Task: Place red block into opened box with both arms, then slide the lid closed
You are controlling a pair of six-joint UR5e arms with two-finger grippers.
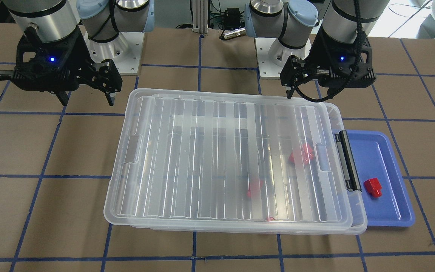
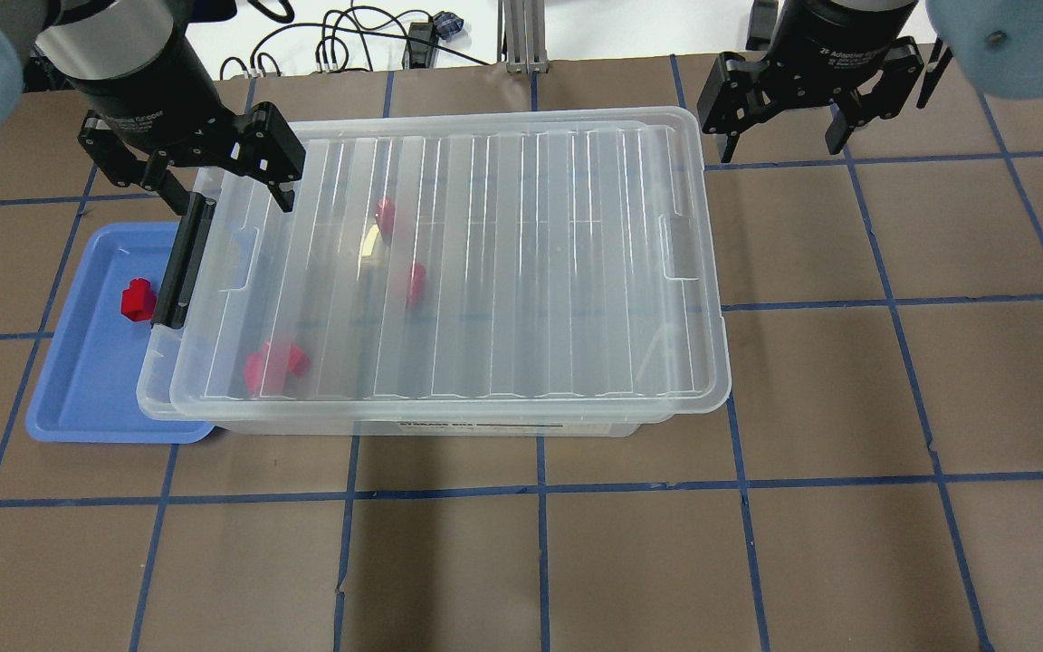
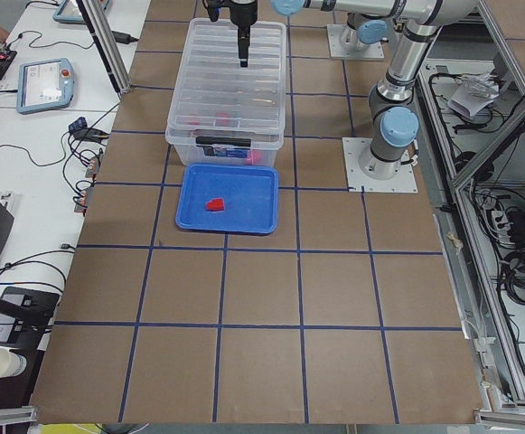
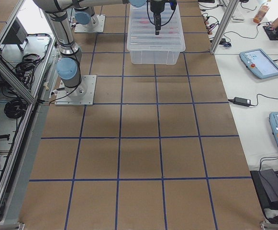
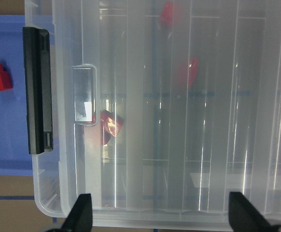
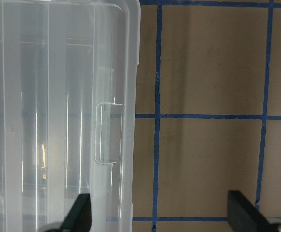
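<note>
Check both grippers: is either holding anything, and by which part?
Nothing is held. The left gripper hangs open above the latch end of the lid; the right gripper hangs open just past the lid's other short edge.

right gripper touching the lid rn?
Apart. The front-facing view shows bare table between the right gripper and the lid edge.

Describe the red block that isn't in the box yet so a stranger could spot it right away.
Find the big clear box; a blue tray lies at the end with the black latch. The red block sits alone on that tray, uncovered, while the other red blocks show blurred under the lid.
</note>
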